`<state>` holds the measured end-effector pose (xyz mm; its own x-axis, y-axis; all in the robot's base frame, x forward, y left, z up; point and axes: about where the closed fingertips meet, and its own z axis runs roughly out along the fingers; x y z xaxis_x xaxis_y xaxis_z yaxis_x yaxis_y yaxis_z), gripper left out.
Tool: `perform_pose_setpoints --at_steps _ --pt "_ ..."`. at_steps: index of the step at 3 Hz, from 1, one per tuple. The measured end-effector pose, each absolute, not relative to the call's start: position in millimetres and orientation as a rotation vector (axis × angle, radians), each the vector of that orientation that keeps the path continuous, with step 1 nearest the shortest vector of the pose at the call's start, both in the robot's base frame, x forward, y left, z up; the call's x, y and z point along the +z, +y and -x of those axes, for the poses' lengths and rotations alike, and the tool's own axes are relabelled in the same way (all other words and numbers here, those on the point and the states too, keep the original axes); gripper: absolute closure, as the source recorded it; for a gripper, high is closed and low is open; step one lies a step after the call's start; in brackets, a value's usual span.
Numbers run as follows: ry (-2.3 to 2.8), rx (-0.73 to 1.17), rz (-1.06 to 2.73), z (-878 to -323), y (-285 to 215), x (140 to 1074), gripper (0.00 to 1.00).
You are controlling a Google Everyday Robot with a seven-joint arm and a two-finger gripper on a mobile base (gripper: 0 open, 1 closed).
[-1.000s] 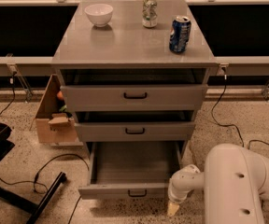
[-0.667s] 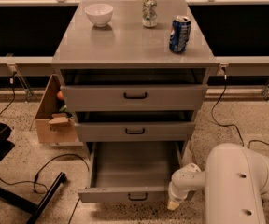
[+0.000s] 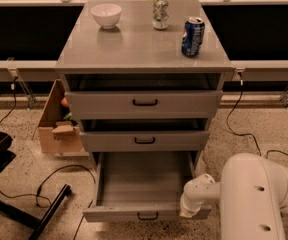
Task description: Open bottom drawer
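The bottom drawer [image 3: 134, 213] of the grey cabinet stands pulled far out toward me, and its plain grey inside [image 3: 141, 176] shows with nothing in it. Its small black bar handle [image 3: 148, 216] sits in the middle of the short front panel. My gripper [image 3: 186, 213] is at the end of the white arm [image 3: 256, 196], low on the right. It is right against the right end of the drawer's front panel. The mid-sized drawer [image 3: 145, 140] and the tallest-fronted drawer [image 3: 145, 103] above are each open a small way.
On the cabinet top [image 3: 134, 46] stand a white bowl [image 3: 106, 15], a silver can [image 3: 160, 12] and a blue can [image 3: 192, 36]. A cardboard box [image 3: 59, 126] sits left of the cabinet. Cables [image 3: 59, 176] lie on the floor. A black chair base [image 3: 14, 204] is at the lower left.
The bottom drawer has slid further out toward me. My gripper has stayed in about the same place in the view.
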<state>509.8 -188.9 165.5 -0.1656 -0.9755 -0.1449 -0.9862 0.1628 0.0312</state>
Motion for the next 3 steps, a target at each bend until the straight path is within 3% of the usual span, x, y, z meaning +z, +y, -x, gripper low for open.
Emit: perform_pose_setpoints --at_steps 1,2,3 --pt "2.324 0.180 1.974 -504.4 -188.5 166.3 0.14" --pt "2.324 0.180 1.974 -504.3 -188.5 166.2 0.00" --pt "2.324 0.180 1.974 -504.3 -188.5 166.2 0.00"
